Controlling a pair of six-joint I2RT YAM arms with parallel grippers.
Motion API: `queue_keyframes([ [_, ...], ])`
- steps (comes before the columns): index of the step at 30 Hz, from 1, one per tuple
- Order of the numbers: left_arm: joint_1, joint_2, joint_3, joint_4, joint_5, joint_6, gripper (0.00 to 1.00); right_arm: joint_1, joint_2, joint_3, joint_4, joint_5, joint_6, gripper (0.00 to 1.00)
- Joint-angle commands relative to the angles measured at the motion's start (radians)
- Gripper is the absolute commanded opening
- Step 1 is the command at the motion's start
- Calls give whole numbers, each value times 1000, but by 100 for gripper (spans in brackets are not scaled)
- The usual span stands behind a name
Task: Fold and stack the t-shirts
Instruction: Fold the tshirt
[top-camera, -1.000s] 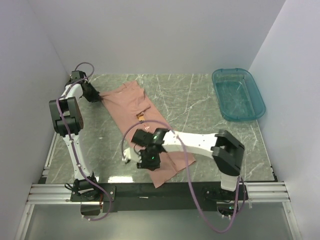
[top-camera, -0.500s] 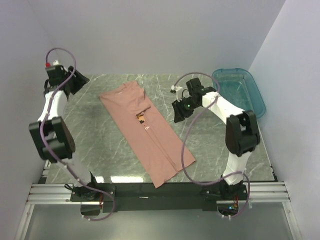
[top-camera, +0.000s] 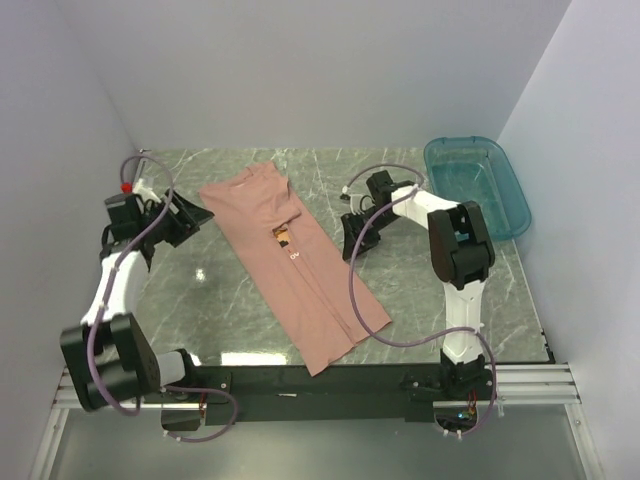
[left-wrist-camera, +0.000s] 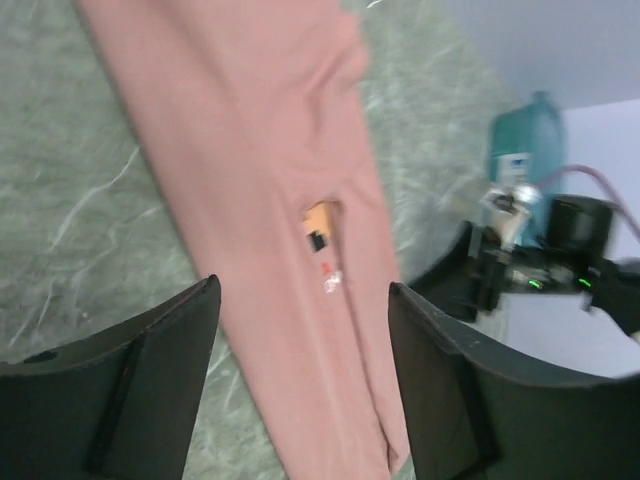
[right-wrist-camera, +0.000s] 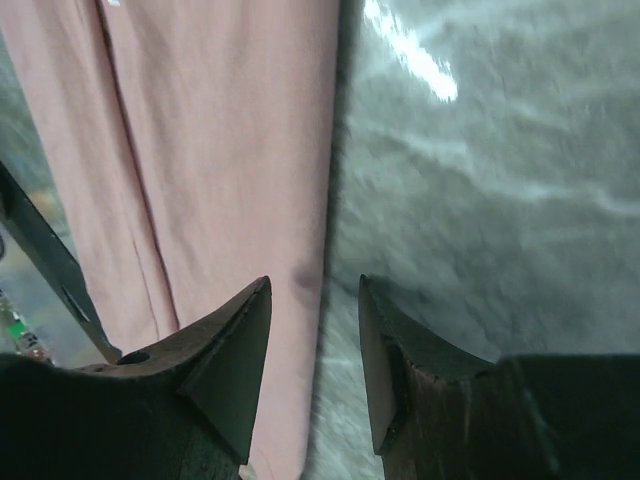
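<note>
**Top view** – The salmon-pink t-shirt (top-camera: 300, 275) lies flat on the green marble table (top-camera: 430, 290). It is folded into a long, narrow strip that runs diagonally from the far left toward the near edge. A small bit of its print (top-camera: 284, 234) peeks out at a slit about halfway along. The left gripper (top-camera: 196, 216) sits close by the strip's left edge near its far end; whether it touches the cloth cannot be told from here. The right gripper (top-camera: 352, 240) is near the strip's right edge, about mid-length, over bare marble. The teal tub (top-camera: 475, 188) stands at the far right corner, well apart from the shirt.

**Left wrist** – The two dark fingers (left-wrist-camera: 150, 390) are spread wide with nothing between them, so this claw holds nothing. Beyond them the t-shirt (left-wrist-camera: 250, 130) stretches across the table (left-wrist-camera: 60, 200), with the orange patch of the print (left-wrist-camera: 320, 218) showing at the slit. Farther off, the right arm and the tub (left-wrist-camera: 530, 125) appear, blurred.

**Right wrist** – The fingers (right-wrist-camera: 230, 370) are parted by a moderate gap, which is empty. Under that gap the long edge of the t-shirt (right-wrist-camera: 220, 150) meets bare marble (right-wrist-camera: 480, 200), with cloth to the left and table to the right. A lengthwise fold line runs down the cloth.
</note>
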Motion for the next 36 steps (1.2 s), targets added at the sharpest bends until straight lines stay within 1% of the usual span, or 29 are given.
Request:
queue_keyframes([
  [1, 76, -103, -57, 100, 167, -1, 74, 35, 67, 68, 4, -17, 21, 47],
  [3, 105, -111, -93, 108, 232, -19, 74, 46, 86, 91, -6, -18, 27, 47],
  [6, 125, -126, -125, 91, 240, -14, 74, 55, 103, 97, -1, -13, 39, 43],
  [9, 125, -163, -154, 86, 235, -19, 73, 52, 106, 94, 5, 3, 47, 35],
  [10, 125, -177, -172, 95, 255, -30, 73, 51, 108, 92, 7, 6, 48, 27],
  [12, 124, -179, -189, 135, 279, -68, 72, 43, 106, 91, 10, 16, 54, 18],
  [13, 113, -177, -194, 140, 286, -76, 72, 40, 106, 89, 10, 17, 56, 11],
  [16, 70, -165, -189, 128, 261, -66, 72, 20, 91, 72, 22, 25, 65, 0],
  [18, 38, -148, -179, 117, 227, -67, 71, 2, 68, 51, 40, 29, 77, 0],
  [22, -63, -59, -125, 100, 163, -70, 70, -64, 39, 7, 60, 26, 91, 0],
  [24, -90, -31, -108, 112, 132, -84, 70, -89, 23, -18, 62, 20, 93, 0],
  [26, -126, 16, -70, 125, 106, -90, 70, -129, 9, -52, 65, 19, 88, 0],
  [27, -146, 68, -47, 120, 80, -83, 70, -141, -3, -62, 62, 22, 82, 0],
  [30, -186, 159, 74, 71, 39, -46, 68, -173, -21, -107, 34, 25, 30, 0],
  [31, -217, 221, 149, 56, 8, -32, 68, -178, -27, -119, 27, 20, 15, 3],
  [33, -246, 289, 233, -13, -35, 11, 67, -189, -64, -164, 14, 16, -28, 8],
  [34, -267, 352, 316, -32, -65, 26, 67, -192, -79, -176, 13, 17, -39, 15],
  [36, -313, 438, 402, -119, -131, 60, 66, -198, -127, -188, -1, 29, -76, 23],
])
